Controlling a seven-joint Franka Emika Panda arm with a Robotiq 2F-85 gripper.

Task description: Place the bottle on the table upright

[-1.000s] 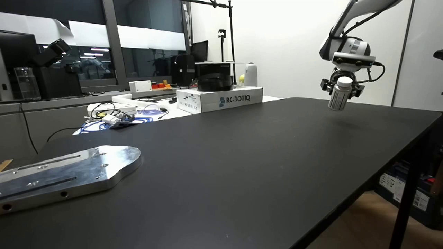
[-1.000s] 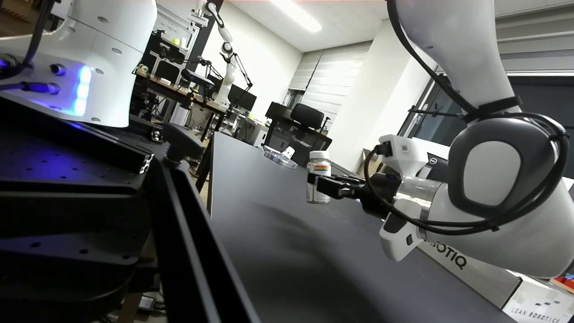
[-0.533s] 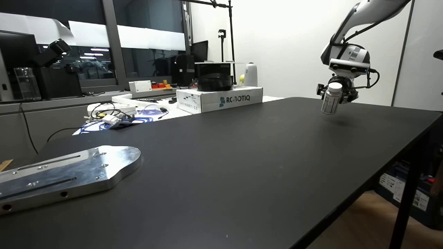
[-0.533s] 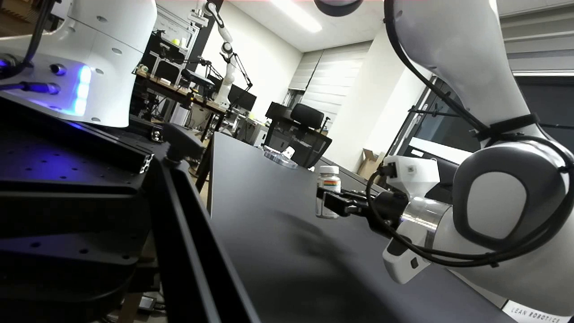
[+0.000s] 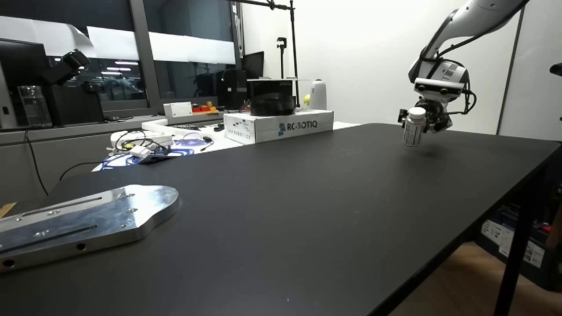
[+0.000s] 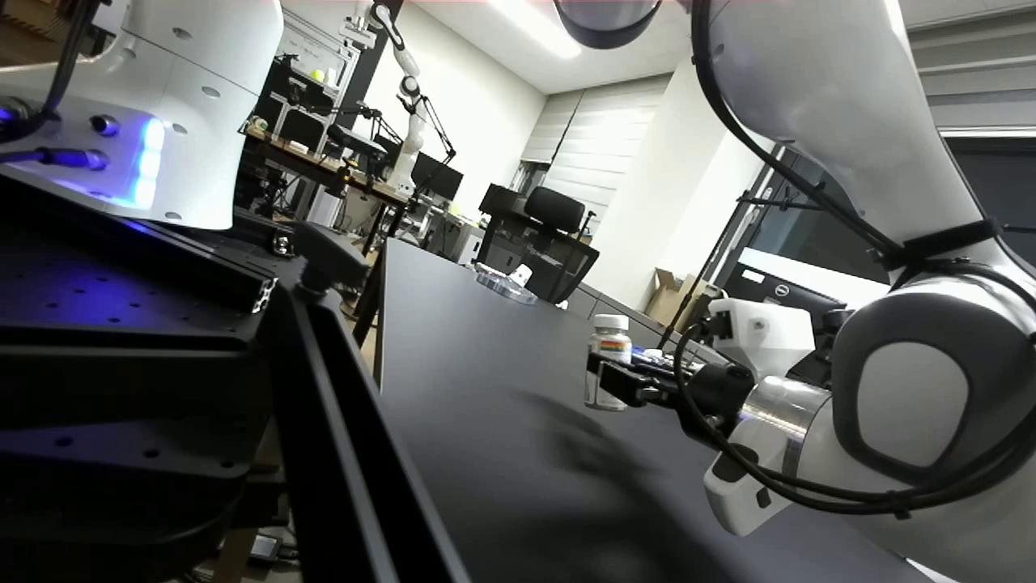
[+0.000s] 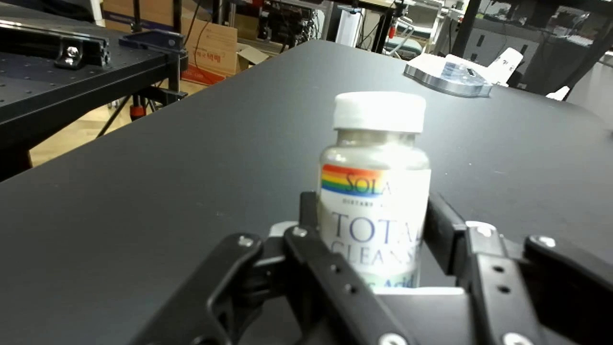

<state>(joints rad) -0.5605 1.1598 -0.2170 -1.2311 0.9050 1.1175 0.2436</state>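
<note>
The bottle is white with a white cap and a rainbow-striped label. It shows in both exterior views (image 5: 412, 130) (image 6: 613, 346) and in the wrist view (image 7: 373, 191). My gripper (image 7: 373, 218) is shut on the bottle's body, one finger on each side. The gripper also shows in both exterior views (image 5: 417, 118) (image 6: 603, 371). The bottle is cap up and nearly upright, with a slight lean in an exterior view. It appears held a little above the black table (image 5: 281, 197), with a shadow below. The bottle's base is hidden in the wrist view.
A silver metal plate (image 5: 88, 215) lies on the table, far from the gripper; it also shows in the wrist view (image 7: 445, 79). A white Robotiq box (image 5: 285, 127) and loose cables (image 5: 149, 151) sit beyond the table's edge. A dark mounting bench (image 7: 72, 81) stands beside the table.
The arm has lowered the bottle toward the table and shifted it, leftward in one view and rightward in another. The bottle leans less than before. The grip has stayed on it.
</note>
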